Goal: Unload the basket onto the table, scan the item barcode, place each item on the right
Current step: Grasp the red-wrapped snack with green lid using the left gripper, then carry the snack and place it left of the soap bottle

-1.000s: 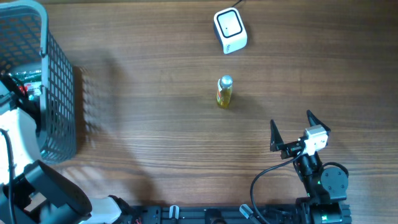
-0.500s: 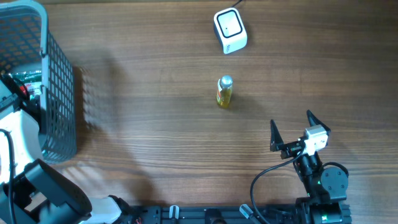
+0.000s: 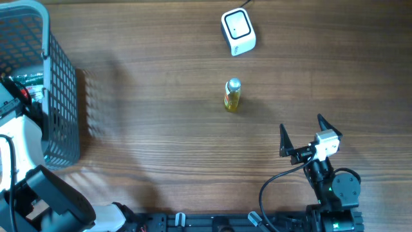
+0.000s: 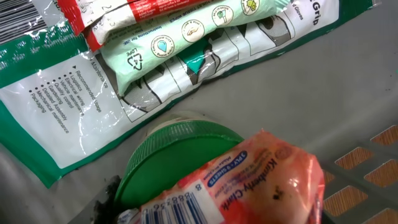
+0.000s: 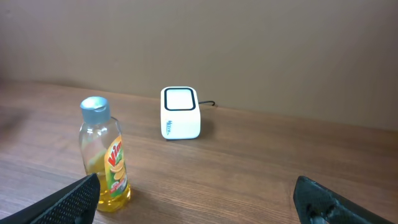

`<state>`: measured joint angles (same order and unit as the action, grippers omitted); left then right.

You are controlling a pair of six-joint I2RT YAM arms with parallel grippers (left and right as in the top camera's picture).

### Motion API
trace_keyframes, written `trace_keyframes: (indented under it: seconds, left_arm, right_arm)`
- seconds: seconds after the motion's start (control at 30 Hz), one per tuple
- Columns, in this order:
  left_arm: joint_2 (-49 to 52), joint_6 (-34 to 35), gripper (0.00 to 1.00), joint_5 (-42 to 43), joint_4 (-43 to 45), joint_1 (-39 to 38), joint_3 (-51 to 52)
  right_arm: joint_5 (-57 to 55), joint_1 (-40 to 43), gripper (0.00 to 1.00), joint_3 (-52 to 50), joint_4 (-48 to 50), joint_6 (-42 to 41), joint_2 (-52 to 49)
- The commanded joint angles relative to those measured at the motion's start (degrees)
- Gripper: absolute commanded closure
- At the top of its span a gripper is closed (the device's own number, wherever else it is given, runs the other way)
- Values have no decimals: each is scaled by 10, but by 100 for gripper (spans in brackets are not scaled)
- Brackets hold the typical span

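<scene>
Overhead: a grey mesh basket point(image 3: 61, 96) sits at the far left corner of the bench point(image 3: 161, 142), and the left arm point(image 3: 16, 138) reaches into it from the left edge. The left end effector is hidden there, so I cannot tell whether it is open or closed. A white scanner point(image 3: 237, 31) stands near the far edge, right of the middle. A small bottle point(image 3: 232, 95) of yellow liquid stands upright around the middle of the bench, nearer than the scanner and apart from it. The right end effector point(image 3: 300, 122) hovers by the near edge toward the right corner, jaws spread wide and holding nothing.

Left wrist: inside the basket a pink packet point(image 4: 249, 180) with a barcode on it lies over a green lid point(image 4: 168, 155), close to the camera. Beyond them lie a green-and-white pouch point(image 4: 74, 93) and a pale green packet point(image 4: 199, 31) on top of it.

Right wrist: both dark fingers point(image 5: 74, 199) stand far apart at the lower corners, with the bottle just beyond the left one and the scanner farther back, its window facing up.
</scene>
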<state>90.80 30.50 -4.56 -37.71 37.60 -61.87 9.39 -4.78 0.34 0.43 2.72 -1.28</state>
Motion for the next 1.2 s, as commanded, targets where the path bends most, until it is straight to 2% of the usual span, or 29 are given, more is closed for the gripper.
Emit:
trace_keyframes:
  seconds: [0.0,0.27,0.37,0.47,0.57,0.77,0.93,1.07,1.17]
  left_arm:
    - [-36,0,72,0,-2,-2,-40]
    - [-130,0,72,3,-9,-3,-176]
    - [-164,18,72,41,-24,-7,-234]
    - [-199,20,71,95,-30,-28,-253]
    - [-228,24,71,99,-49,-64,-253]
    - [-260,31,73,97,-94,-181,-253]
    - [-244,36,78,47,-144,-300,-252]
    - [-203,115,73,38,-194,-410,-250]
    - [-162,152,72,21,-188,-486,-242]
  right_arm:
    - [1,2,0,0,3,3,0]
    - [1,2,0,0,3,3,0]
    - [1,2,0,0,3,3,0]
    - [1,2,0,0,3,3,0]
    - [1,2,0,0,3,3,0]
    - [1,2,0,0,3,3,0]
    - [1,2,0,0,3,2,0]
    - [1,2,0,0,3,2,0]
    - [1,2,0,0,3,3,0]
